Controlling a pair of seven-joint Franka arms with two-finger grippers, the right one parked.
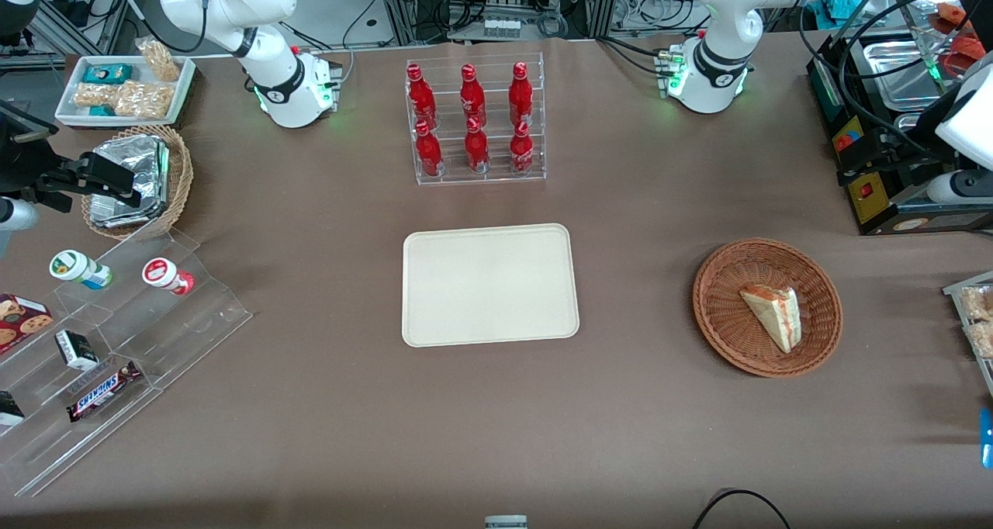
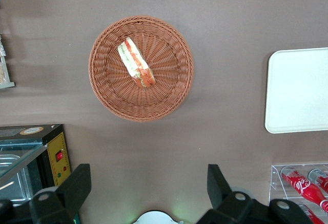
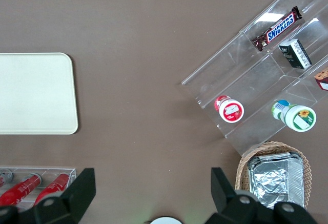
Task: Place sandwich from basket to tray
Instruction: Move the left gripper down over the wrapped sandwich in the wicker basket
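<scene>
The sandwich (image 1: 774,314), a pale bread wedge with red and green filling, lies in the shallow reddish-brown basket (image 1: 721,312) toward the working arm's end of the table. The cream tray (image 1: 489,285) lies bare at the table's middle. In the left wrist view the gripper (image 2: 147,183) hangs high above the table, open and empty, over bare cloth between the basket (image 2: 169,90) and the arm's base. The sandwich (image 2: 136,62) and an edge of the tray (image 2: 300,90) show there too. The tray also shows in the right wrist view (image 3: 36,93).
A clear rack of red bottles (image 1: 473,122) stands farther from the front camera than the tray. A black and yellow machine (image 1: 877,180) stands near the basket. A clear stepped stand with snacks (image 1: 116,343), a tan basket of foil packets (image 1: 136,180) and a white snack tray (image 1: 124,87) are toward the parked arm's end.
</scene>
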